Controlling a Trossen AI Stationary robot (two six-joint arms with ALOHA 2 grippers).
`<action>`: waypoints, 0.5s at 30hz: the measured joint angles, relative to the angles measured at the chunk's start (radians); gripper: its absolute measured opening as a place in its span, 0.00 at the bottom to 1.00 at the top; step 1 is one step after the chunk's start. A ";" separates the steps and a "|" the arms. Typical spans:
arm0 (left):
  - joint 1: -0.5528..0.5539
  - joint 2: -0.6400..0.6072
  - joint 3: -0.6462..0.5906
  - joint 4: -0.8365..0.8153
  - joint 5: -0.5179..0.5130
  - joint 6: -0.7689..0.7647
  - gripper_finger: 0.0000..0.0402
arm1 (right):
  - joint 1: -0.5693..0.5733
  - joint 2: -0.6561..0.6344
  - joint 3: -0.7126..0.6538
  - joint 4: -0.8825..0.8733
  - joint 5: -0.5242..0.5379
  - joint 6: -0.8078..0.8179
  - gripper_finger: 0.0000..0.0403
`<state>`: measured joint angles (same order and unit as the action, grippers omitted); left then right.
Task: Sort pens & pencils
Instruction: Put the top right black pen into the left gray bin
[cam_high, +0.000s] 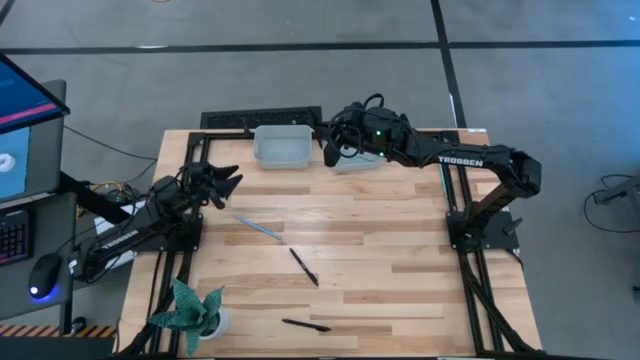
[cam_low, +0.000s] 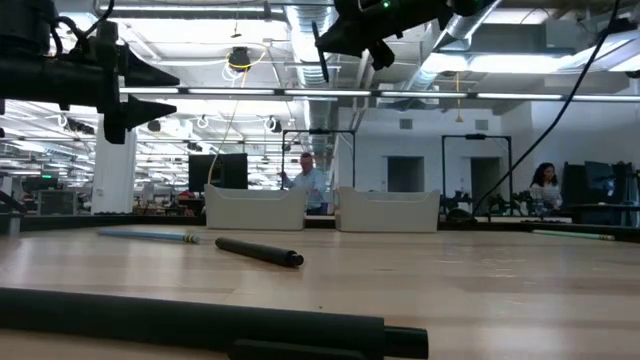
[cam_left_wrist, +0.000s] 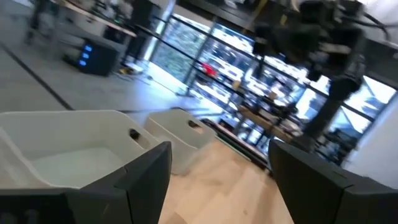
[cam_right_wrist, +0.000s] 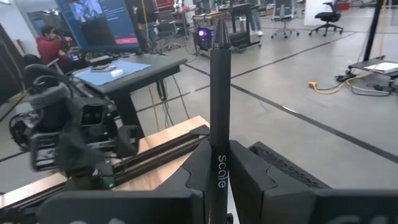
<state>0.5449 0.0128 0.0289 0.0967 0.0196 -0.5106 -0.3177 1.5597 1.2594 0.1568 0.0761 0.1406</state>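
Black stick (cam_right_wrist: 218, 112) is seen pinched upright btwn the fingers of the right gripper (cam_high: 330, 150), held above the table's far edge, just beside the two pale bins (cam_high: 283, 146). Left gripper (cam_high: 228, 182) is raised near the left side, fingers spread, nothing held. On the wooden table (cam_high: 400, 240): teal stick (cam_high: 257, 228) left of centre, black stick (cam_high: 303, 267) mid-table, another black stick (cam_high: 306, 325) near the front edge, all apart.
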 joint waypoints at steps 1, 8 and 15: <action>0.000 0.000 0.000 0.000 -0.014 -0.005 0.64 | 0.004 0.000 0.000 0.000 0.000 0.000 0.16; 0.000 0.000 0.001 0.038 -0.033 -0.029 0.64 | 0.003 0.000 0.000 0.000 0.000 0.000 0.16; 0.000 0.000 0.001 0.093 -0.031 -0.079 0.64 | 0.002 0.000 0.000 0.002 0.000 0.043 0.16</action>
<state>0.5449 0.0132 0.0300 0.1893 -0.0115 -0.5894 -0.3157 1.5597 1.2594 0.1593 0.0761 0.1833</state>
